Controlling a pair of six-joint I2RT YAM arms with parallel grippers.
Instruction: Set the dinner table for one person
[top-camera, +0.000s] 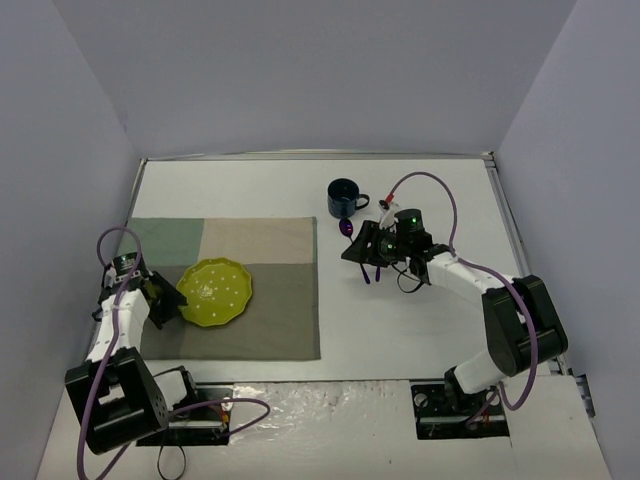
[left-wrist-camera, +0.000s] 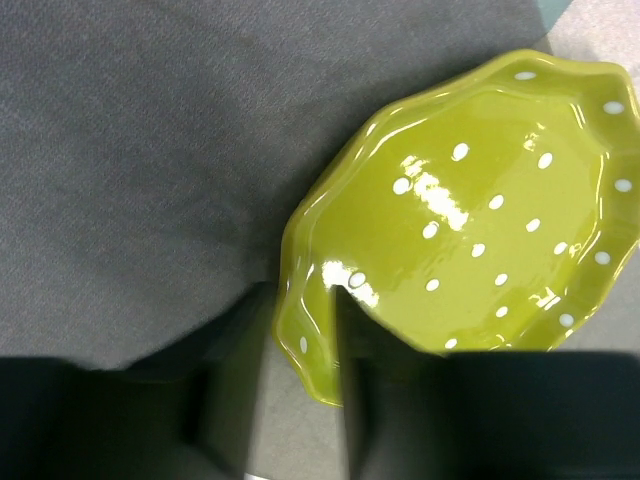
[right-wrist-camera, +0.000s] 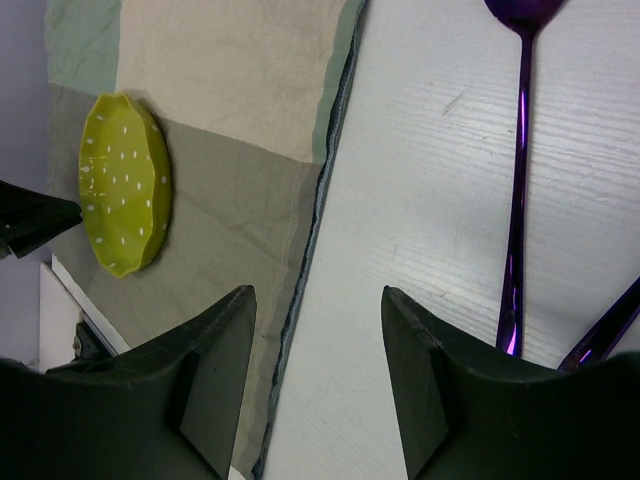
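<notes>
A lime-green dotted plate (top-camera: 214, 292) lies on the patchwork placemat (top-camera: 270, 320) at the left of the white dinner table (top-camera: 420, 330). My left gripper (top-camera: 166, 300) is opening at the plate's left rim; in the left wrist view the rim (left-wrist-camera: 305, 340) sits between the fingers (left-wrist-camera: 360, 400). My right gripper (top-camera: 362, 247) is open and empty over the bare table (right-wrist-camera: 430, 200), just right of the placemat's edge (right-wrist-camera: 330, 150). A purple spoon (right-wrist-camera: 520, 150) and a second purple utensil (right-wrist-camera: 610, 335) lie beside it. A dark blue mug (top-camera: 345, 197) stands behind.
Grey walls enclose the table on three sides. The right arm's cable (top-camera: 440, 190) loops above its wrist. The arm bases (top-camera: 190, 410) sit at the near edge.
</notes>
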